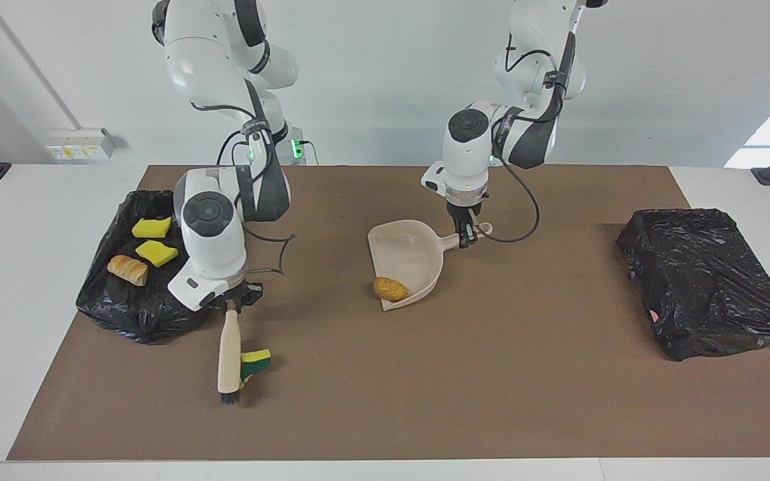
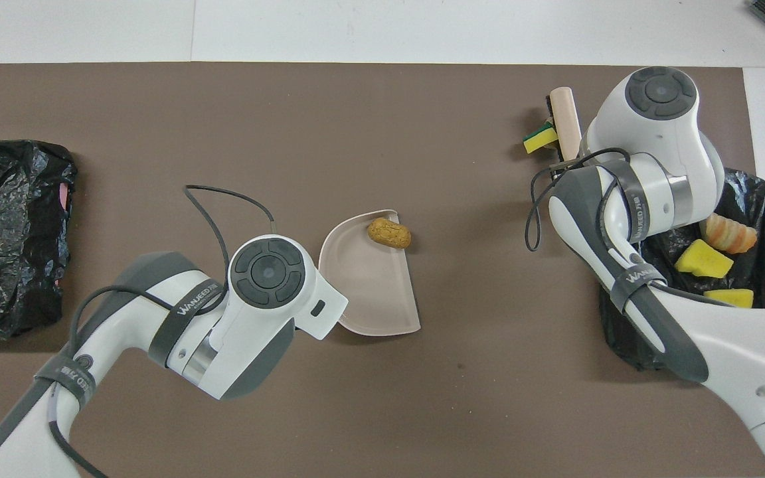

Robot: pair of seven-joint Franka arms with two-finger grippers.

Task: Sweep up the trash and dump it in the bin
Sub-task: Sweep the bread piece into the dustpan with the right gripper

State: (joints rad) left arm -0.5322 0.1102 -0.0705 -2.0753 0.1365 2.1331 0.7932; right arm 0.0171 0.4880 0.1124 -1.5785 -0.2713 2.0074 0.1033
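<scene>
Two grippers were clamped shut, with twelve o'clock taken as pointing away from the robots. Your left gripper held the dustpan by its handle, and a nugget lay at the pan's lip. Your right gripper held the brush, long axis six to twelve, bristles outermost on the bench. The green-and-yellow sponge piece sat against the brush head at nine o'clock. From the sponge the dustpan lay at about eight, so your right arm was the nearer one.
</scene>
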